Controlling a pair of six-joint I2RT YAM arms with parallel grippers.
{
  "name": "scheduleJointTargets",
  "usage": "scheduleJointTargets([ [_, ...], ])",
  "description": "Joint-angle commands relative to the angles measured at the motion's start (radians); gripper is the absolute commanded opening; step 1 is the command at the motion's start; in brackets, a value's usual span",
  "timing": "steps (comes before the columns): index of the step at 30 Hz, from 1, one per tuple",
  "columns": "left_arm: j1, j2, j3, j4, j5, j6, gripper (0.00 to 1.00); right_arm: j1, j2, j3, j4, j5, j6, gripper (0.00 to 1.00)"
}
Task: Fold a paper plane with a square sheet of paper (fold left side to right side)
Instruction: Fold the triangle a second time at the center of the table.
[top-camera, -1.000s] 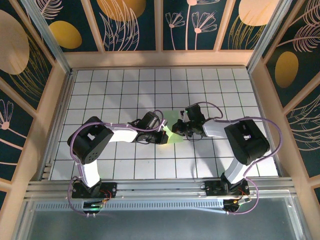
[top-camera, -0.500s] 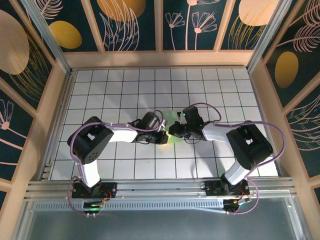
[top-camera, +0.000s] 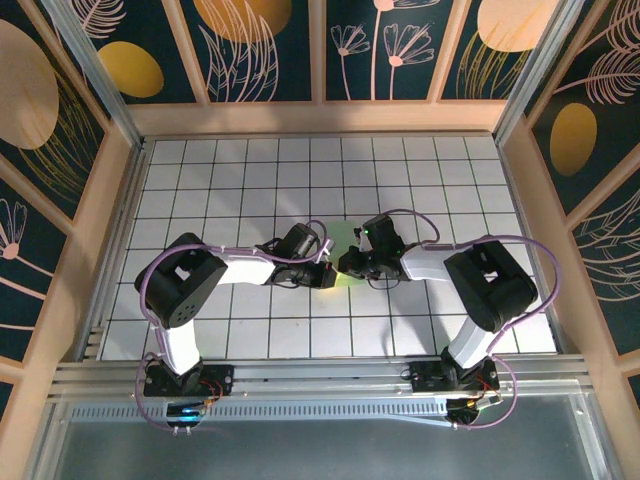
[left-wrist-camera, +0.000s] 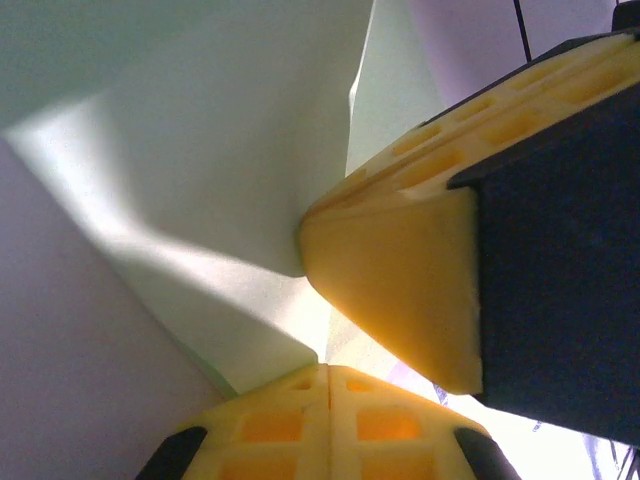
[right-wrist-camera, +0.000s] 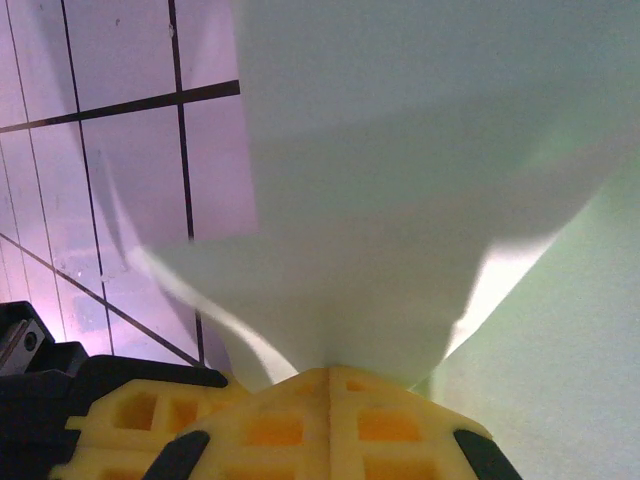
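Observation:
The square sheet of paper (top-camera: 346, 234) is pale green and lies mid-table, mostly covered by both grippers. My right gripper (top-camera: 346, 264) is shut on it. In the right wrist view the sheet (right-wrist-camera: 400, 190) rises in a curved flap straight out of the closed tips (right-wrist-camera: 330, 372). My left gripper (top-camera: 327, 268) is shut too, tip to tip with the right one. In the left wrist view its closed tips (left-wrist-camera: 328, 368) meet a corner of the lifted paper (left-wrist-camera: 200, 180), and the right gripper's yellow finger (left-wrist-camera: 400, 290) looms close. Whether the left tips pinch the sheet is unclear.
White grid tiles (top-camera: 230, 170) cover the table inside a wooden frame (top-camera: 320, 118). The two forearms reach inward from the left and right, and purple cables loop over both wrists. An aluminium rail (top-camera: 320, 375) runs along the near edge by the arm bases.
The right gripper has moved left and a little nearer, carrying the paper flap toward the left gripper; less green now shows between them. The left arm has stayed put.

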Motion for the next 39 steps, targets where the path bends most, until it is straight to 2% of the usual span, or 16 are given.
scheduleJointTargets([
  [1, -0.003, 0.033, -0.024, -0.072, -0.043, 0.024, 0.0, 0.008, 0.018, 0.008, 0.031, 0.017, 0.007, 0.0],
  [11, -0.003, 0.038, -0.019, -0.083, -0.046, 0.026, 0.0, 0.01, 0.039, 0.014, 0.016, 0.046, 0.003, 0.0],
  [22, -0.004, 0.049, -0.019, -0.101, -0.051, 0.026, 0.0, 0.01, 0.045, 0.033, -0.065, 0.156, -0.024, 0.0],
  [37, -0.005, 0.06, -0.032, -0.101, -0.048, 0.028, 0.0, -0.03, 0.049, 0.052, -0.036, 0.155, -0.043, 0.0],
  [39, -0.004, 0.06, -0.032, -0.101, -0.048, 0.029, 0.0, -0.064, 0.049, 0.054, -0.033, 0.152, -0.051, 0.0],
])
